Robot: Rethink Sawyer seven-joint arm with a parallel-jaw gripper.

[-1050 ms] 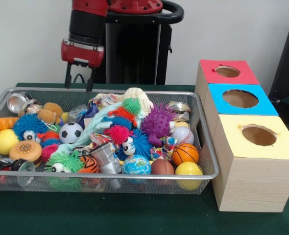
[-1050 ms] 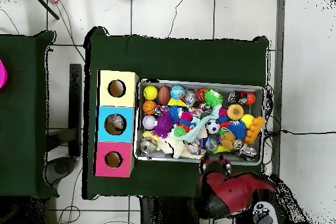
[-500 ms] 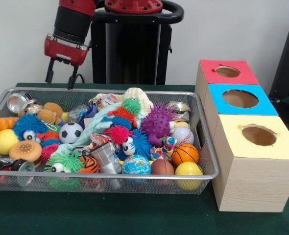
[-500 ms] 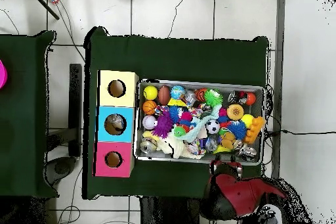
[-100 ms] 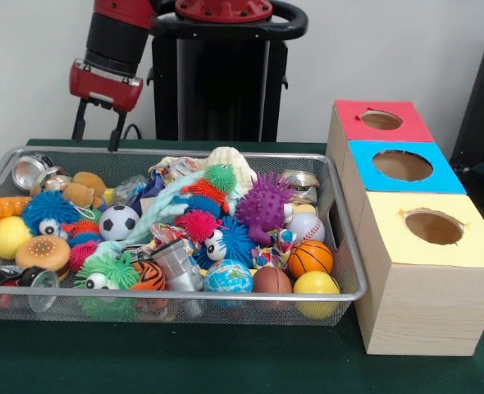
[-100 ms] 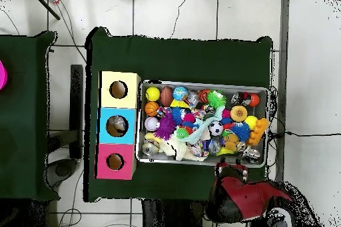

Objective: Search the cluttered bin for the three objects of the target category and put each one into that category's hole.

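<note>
My gripper (image 5: 96, 135) hangs open and empty above the far left rim of the wire bin (image 5: 176, 297), behind the toys. From overhead the gripper (image 6: 232, 168) sits just outside the bin's rim (image 6: 203, 83) on the robot's side. The bin is heaped with toys: a soccer ball (image 5: 118, 222), a basketball (image 5: 310, 257), a baseball (image 5: 306, 226), a globe ball (image 5: 228, 277), a purple spiky ball (image 5: 264, 205) and a metal can (image 5: 31, 171). To the right are the red hole (image 5: 381, 120), the blue hole (image 5: 402, 165) and the yellow hole (image 5: 433, 226).
The three boxes stand in a row against the bin's right end, the yellow box (image 6: 118, 90) nearest the camera in the front view. An orange toy (image 5: 2, 207) pokes over the bin's left rim. Green cloth (image 5: 226, 361) covers the table.
The gripper has swung left, from over the bin's back rim near the middle-left to its far left corner. The toys have not moved.
</note>
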